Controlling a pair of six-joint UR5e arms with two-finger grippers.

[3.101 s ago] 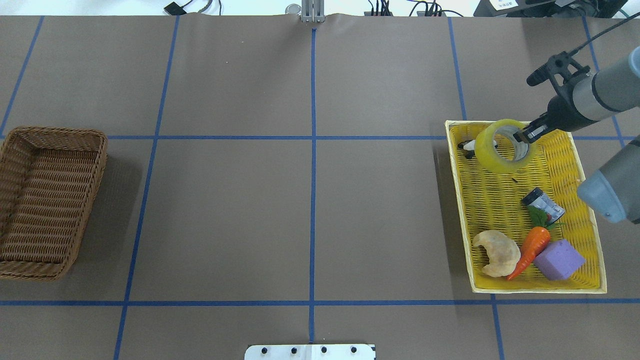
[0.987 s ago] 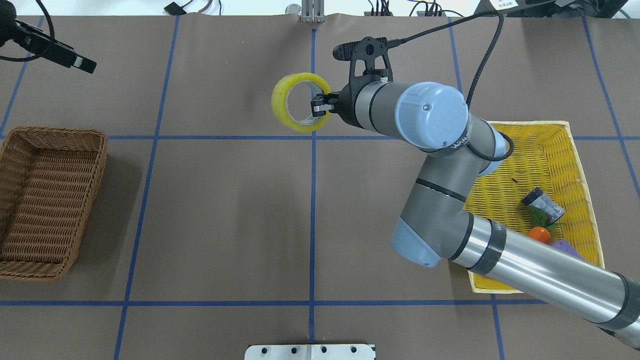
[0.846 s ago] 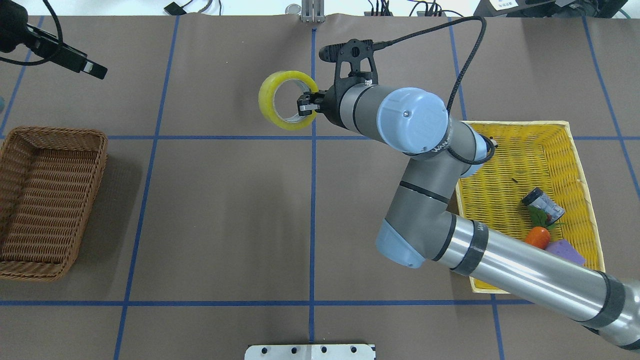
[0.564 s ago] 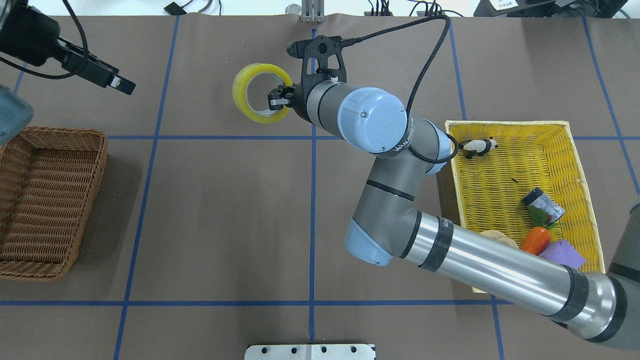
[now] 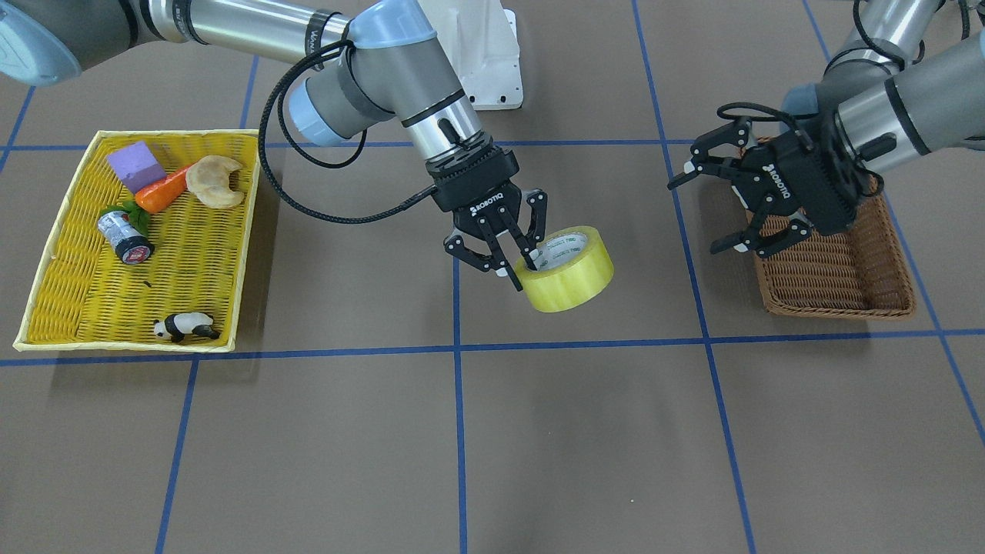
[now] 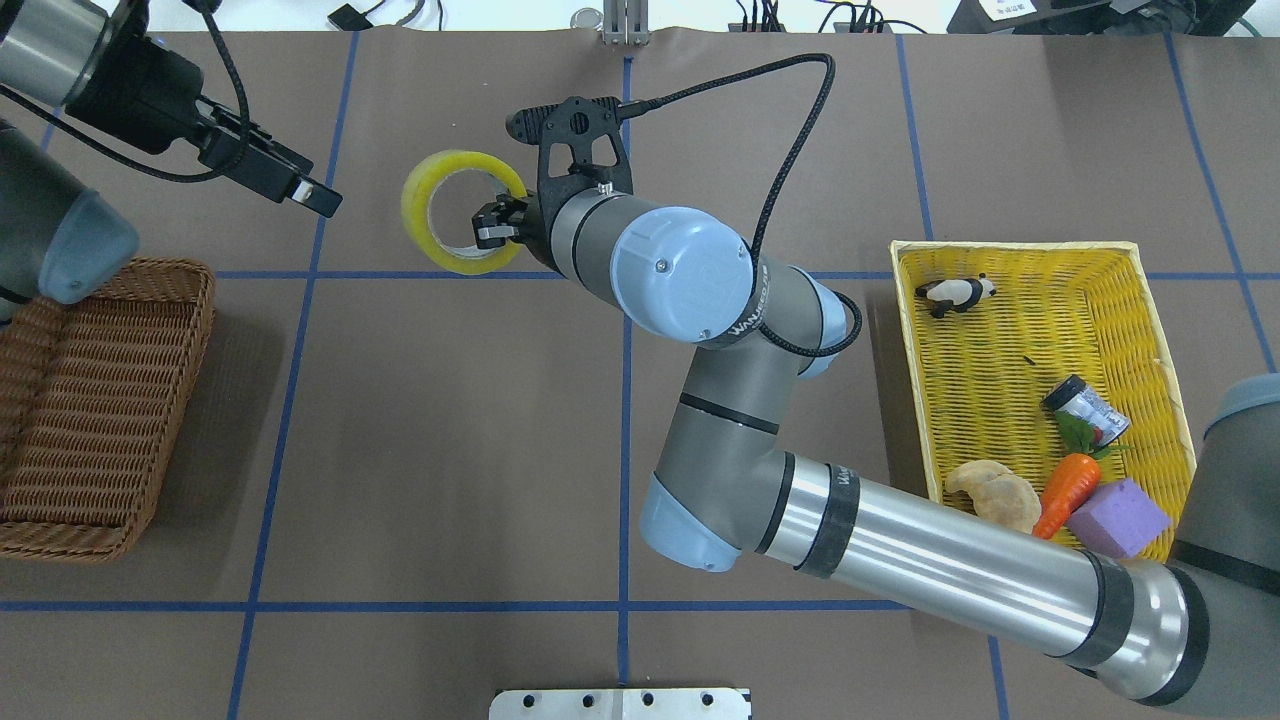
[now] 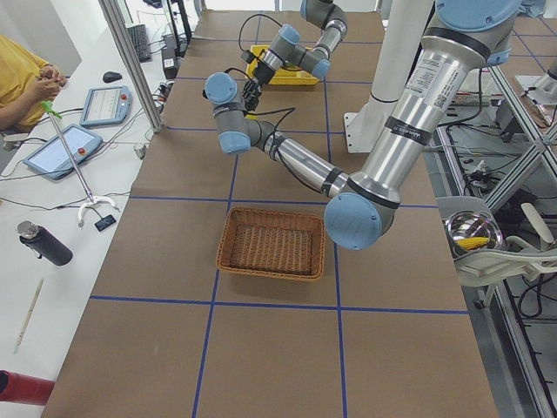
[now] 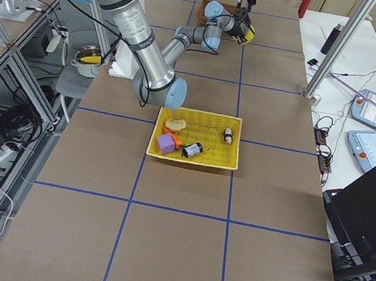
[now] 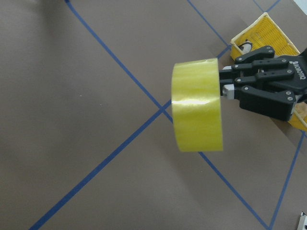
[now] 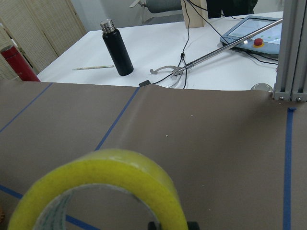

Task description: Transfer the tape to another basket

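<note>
The tape (image 5: 573, 283), a wide yellow roll with a white printed core, hangs in the air over the table's far middle-left part (image 6: 415, 212). My right gripper (image 5: 525, 271) is shut on the tape's rim, one finger inside the core and one outside (image 6: 492, 225). The left wrist view shows the tape (image 9: 196, 108) side-on with the right gripper (image 9: 226, 88) behind it. My left gripper (image 5: 704, 211) is open and empty, pointing toward the tape from beyond the brown wicker basket's far right corner. That basket (image 6: 90, 400) is empty at the left edge.
The yellow woven basket (image 6: 1000, 380) on the right holds a panda figure (image 6: 955, 293), a small can (image 6: 1085, 408), a carrot (image 6: 1065, 490), a croissant (image 6: 995, 490) and a purple block (image 6: 1118, 518). The right arm's long links stretch across the table's middle.
My right gripper has carried the tape out of the yellow basket and leftward across the table. My left arm has come in from the left toward it.
</note>
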